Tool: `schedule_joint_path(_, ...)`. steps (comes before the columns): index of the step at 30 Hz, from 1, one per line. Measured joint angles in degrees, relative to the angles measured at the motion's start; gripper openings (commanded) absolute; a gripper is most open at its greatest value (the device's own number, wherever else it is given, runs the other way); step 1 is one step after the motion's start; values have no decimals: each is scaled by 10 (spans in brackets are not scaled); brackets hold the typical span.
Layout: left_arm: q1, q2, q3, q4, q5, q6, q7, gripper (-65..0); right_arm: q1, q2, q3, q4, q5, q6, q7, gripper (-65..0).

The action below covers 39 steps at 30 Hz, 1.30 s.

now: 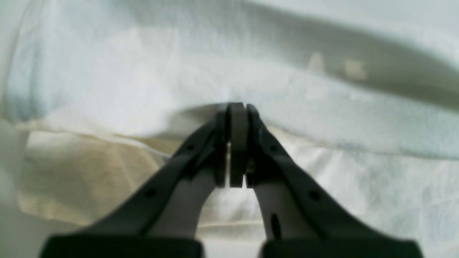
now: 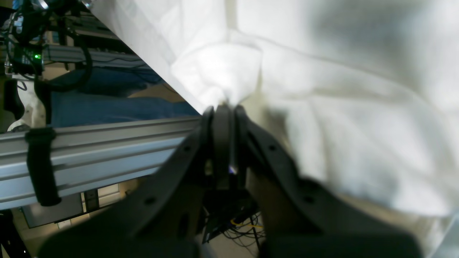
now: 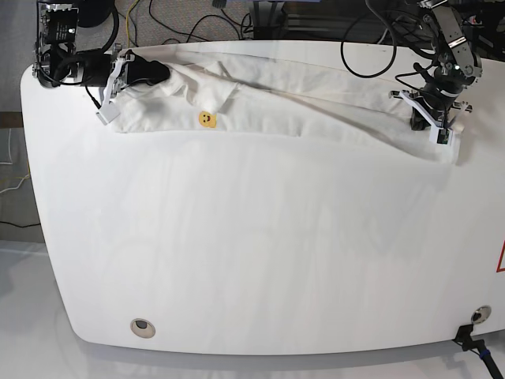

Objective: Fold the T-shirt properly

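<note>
The white T-shirt (image 3: 316, 110) lies stretched in a long, narrow band along the far edge of the table (image 3: 252, 253), plain side up, with a small yellow smiley (image 3: 206, 118) showing. At the band's right end my left gripper (image 3: 430, 120) is shut on the cloth; in the left wrist view its fingertips (image 1: 236, 106) pinch a fold of the T-shirt (image 1: 143, 79). My right gripper (image 3: 160, 72) holds the band's left end. In the right wrist view it (image 2: 223, 106) is shut on a bunched corner of the T-shirt (image 2: 322, 107).
Just behind the shirt runs the table's far edge, with cables (image 3: 379, 47) and equipment past it. An aluminium rail (image 2: 89, 143) shows beside the right gripper. A round hole (image 3: 143, 325) sits near the table's front left corner.
</note>
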<state>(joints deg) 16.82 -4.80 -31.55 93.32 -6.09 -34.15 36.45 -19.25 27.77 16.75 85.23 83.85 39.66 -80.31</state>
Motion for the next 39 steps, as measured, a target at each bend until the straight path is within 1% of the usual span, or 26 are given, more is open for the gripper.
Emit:
schedule_joint_path(1, 0, 0, 0, 0, 0, 0, 0, -650, 2, 1, 0, 0, 0, 0, 0, -616)
schedule_joint_path(4, 0, 0, 0, 0, 0, 0, 0, -650, 2, 4, 0, 0, 0, -1, 0, -404)
schedule_joint_path(5, 0, 0, 0, 0, 0, 0, 0, -650, 1, 4, 0, 0, 0, 0, 1, -353)
schedule_joint_path(6, 0, 0, 0, 0, 0, 0, 0, -650, 1, 4, 0, 0, 0, 0, 1, -314)
schedule_joint_path(7, 0, 0, 0, 0, 0, 0, 0, -650, 1, 4, 1, 0, 0, 0, -1, -302)
schedule_joint_path(11, 0, 0, 0, 0, 0, 0, 0, -650, 2, 0, 3, 0, 0, 0, -1, -302)
schedule_joint_path(15, 0, 0, 0, 0, 0, 0, 0, -650, 6, -15, 21, 0, 0, 0, -4, -302)
schedule_joint_path(20, 0, 0, 0, 0, 0, 0, 0, -650, 26, -9, 23, 0, 0, 0, -3, -302)
schedule_joint_path(24, 0, 0, 0, 0, 0, 0, 0, -650, 24, -11, 23, 0, 0, 0, -3, -300)
schedule_joint_path(26, 0, 0, 0, 0, 0, 0, 0, -650, 15, -9, 1, 0, 0, 0, 2, -300)
schedule_joint_path(28, 0, 0, 0, 0, 0, 0, 0, -650, -5, -14, -15, 9, -3, 0, 2, -300)
schedule_joint_path(31, -6, 0, 0, -2, 1, 0, 2, -650, -54, -13, -14, 77, -11, 0, -8, -300)
schedule_joint_path(32, -6, 0, 0, -3, 1, 0, 2, -650, -61, -11, -14, 96, -3, 0, -8, -300)
schedule_joint_path(35, -7, 0, 0, -3, 1, 0, 2, -650, -59, -10, -14, 116, 2, 0, 3, -300)
schedule_joint_path(39, -7, 0, 0, -3, 1, 0, 2, -650, -61, -8, -13, 115, 0, 0, -5, -300)
